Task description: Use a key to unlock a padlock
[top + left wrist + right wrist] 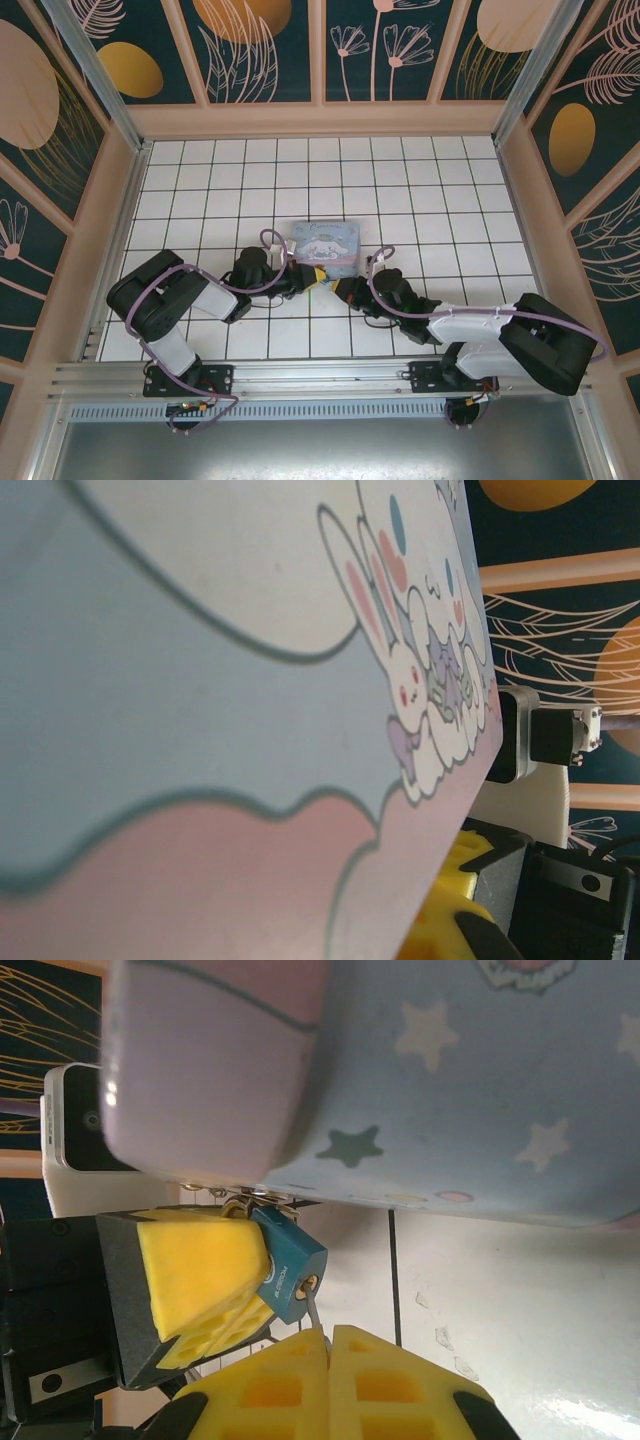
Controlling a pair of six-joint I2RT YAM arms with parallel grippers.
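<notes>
Bases bolted at the near desk (250, 190) edge, both arms folded low. left arm (165, 300): elbow out left, forearm runs right across the tiles. right arm (500, 330): elbow out right, forearm runs left. The wrists meet nose to nose mid-desk, just in front of the near side of the box (325, 243)

right jaws: narrow, the two yellow pads (410, 1365) pressed face to face and clamped on the key (315, 1312). Just a thin silvery sliver pokes out of the seam between them, with its tip at the keyhole in the padlock's end face. Can't tell how deep it's seated

padlock (288, 1265): blue body, tilted, its shackle end up at a small metal fitting on the box's near edge, shackle mostly hidden. It sits just past the right jaws' tips, not between them, linked by the key alone

left jaws: one yellow finger (200, 1275) lies against the padlock's side, touching. The second finger is hidden, so can't tell if they're clamped on the body or just bracing it, or how wide they stand

The box is pastel blue and pink with a cartoon print, flat on the desk, its lid close up in the left wrist view. Beyond it the white tiles run on to the floral panel wall (320, 50)
</notes>
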